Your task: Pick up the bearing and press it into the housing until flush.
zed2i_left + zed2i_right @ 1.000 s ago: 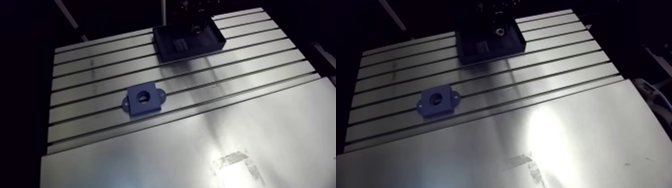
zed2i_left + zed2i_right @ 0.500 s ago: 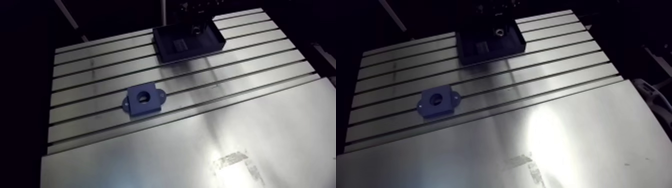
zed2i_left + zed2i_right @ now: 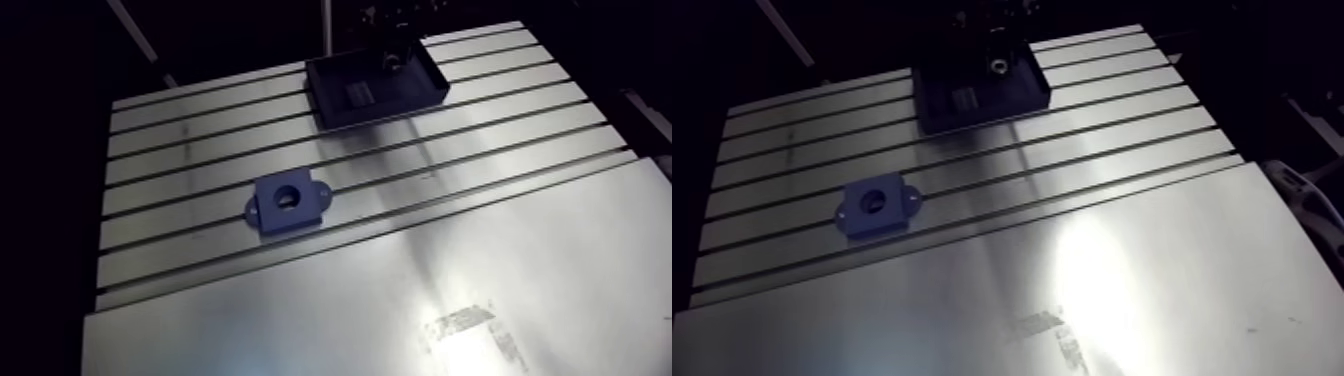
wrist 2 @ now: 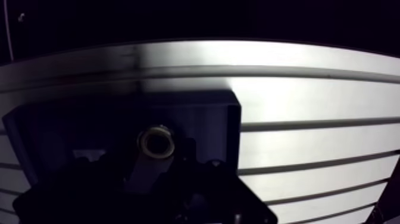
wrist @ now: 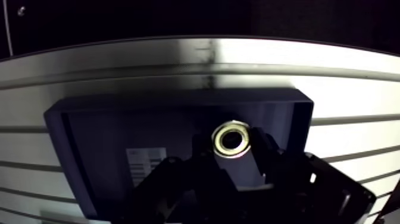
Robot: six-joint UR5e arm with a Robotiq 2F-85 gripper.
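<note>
In the wrist view the bearing (image 5: pixel 232 139), a small metal ring, sits between my two dark fingers over the floor of the dark blue tray (image 5: pixel 89 137). My gripper (image 5: pixel 233 149) is shut on the bearing, with a finger touching each side. In the arm view the gripper (image 3: pixel 392 50) comes down into the tray (image 3: pixel 345 100) at the far edge of the table. The blue housing (image 3: pixel 288 203), a block with a round bore and two side ears, lies well nearer on the slotted table, far from the gripper.
A white label (image 5: pixel 144 164) lies on the tray floor beside the gripper. The slotted table (image 3: pixel 500 150) gives way to a smooth metal plate (image 3: pixel 450 290) nearer the camera, with a scuffed patch (image 3: pixel 470 325) on it.
The whole arm view has slid slightly downward, so the camera moved. Tray, housing and bearing keep their places relative to each other.
</note>
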